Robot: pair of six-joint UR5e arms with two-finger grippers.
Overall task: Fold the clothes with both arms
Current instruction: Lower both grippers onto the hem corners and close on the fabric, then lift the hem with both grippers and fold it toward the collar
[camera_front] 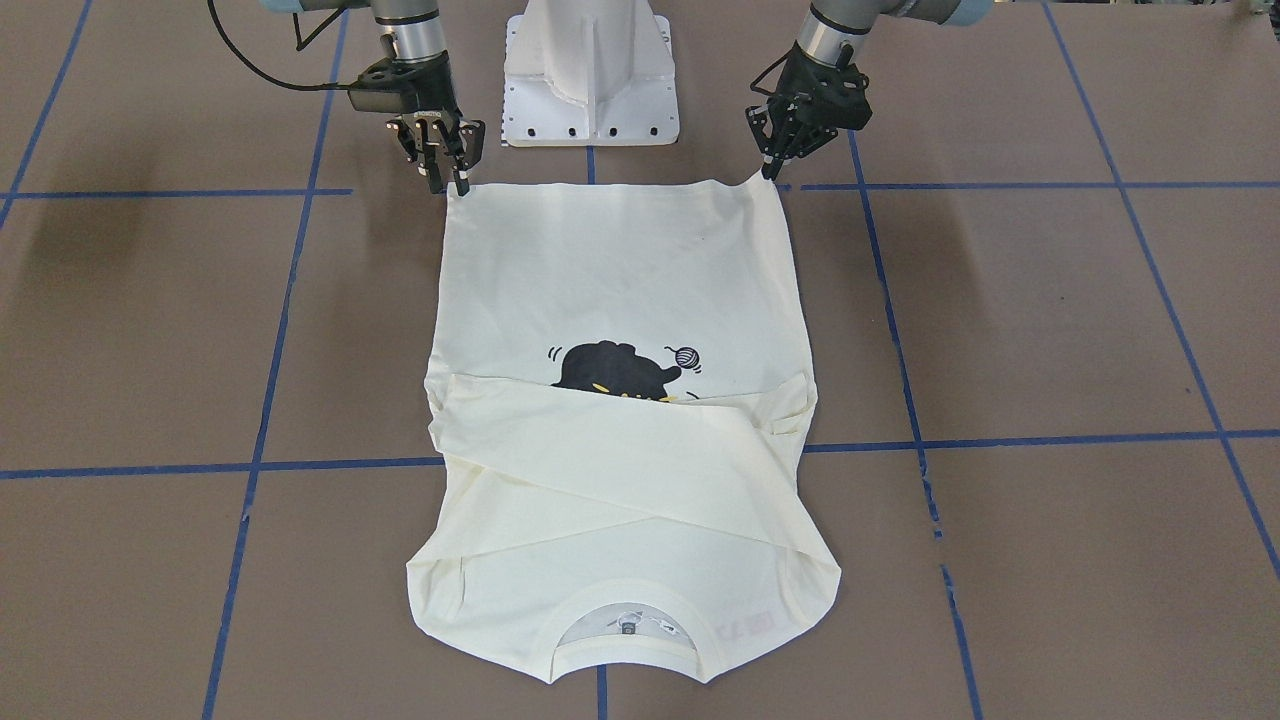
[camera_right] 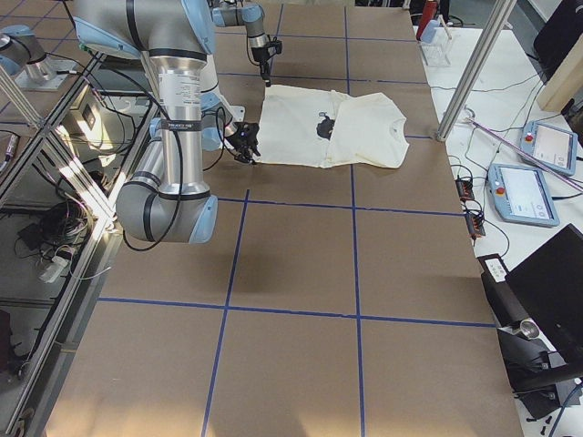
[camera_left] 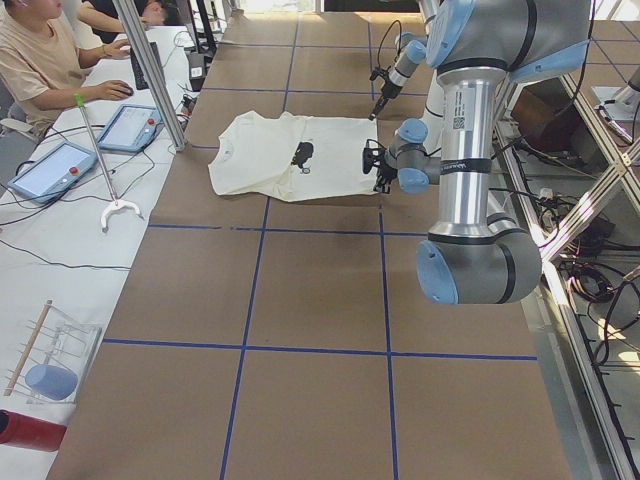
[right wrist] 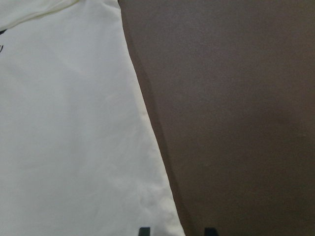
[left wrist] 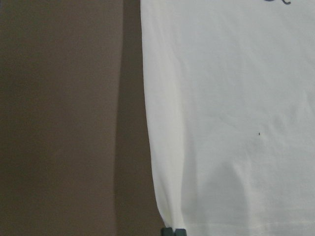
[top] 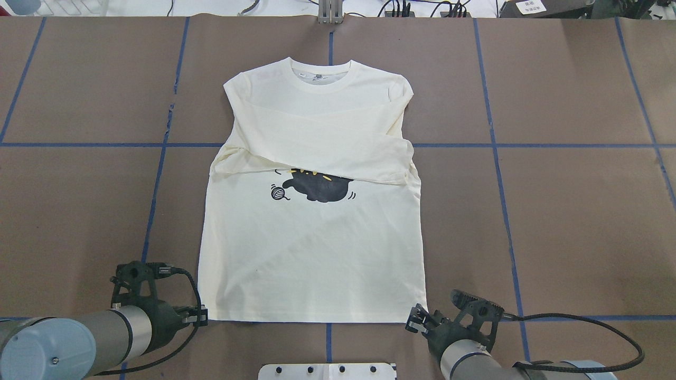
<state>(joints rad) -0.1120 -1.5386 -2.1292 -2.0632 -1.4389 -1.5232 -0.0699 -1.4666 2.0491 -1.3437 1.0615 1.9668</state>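
Overhead view, reading left to right. Left arm (top: 105,330) comes in at the near left corner. Left pincer (top: 202,315) sits at the shirt's near-left hem corner; wrist view shows its fingertips (left wrist: 169,231) pressed together on that corner, cloth pinched. In the front-facing view this corner rises in a small peak. Shirt (top: 311,253) lies face up in the middle of the brown worktop (top: 554,211), hem toward the robot and collar (top: 319,76) on the far side. The body is smooth, and both sleeves (top: 317,142) are crossed over the chest. They cover the top of the cat print (top: 319,187); the yarn ball (top: 278,192) is just beside the cat. Right pincer (top: 416,321) is at the near-right hem corner. Its fingertips (right wrist: 143,230) are spread, and the hem corner lies between them, not clamped. Right arm (top: 470,359) enters at the near right. White pedestal base (top: 327,371) sits between the arms, just short of the hem. Count: one shirt, two folded sleeves, one cat print, one yarn ball, two arms, two pincers.
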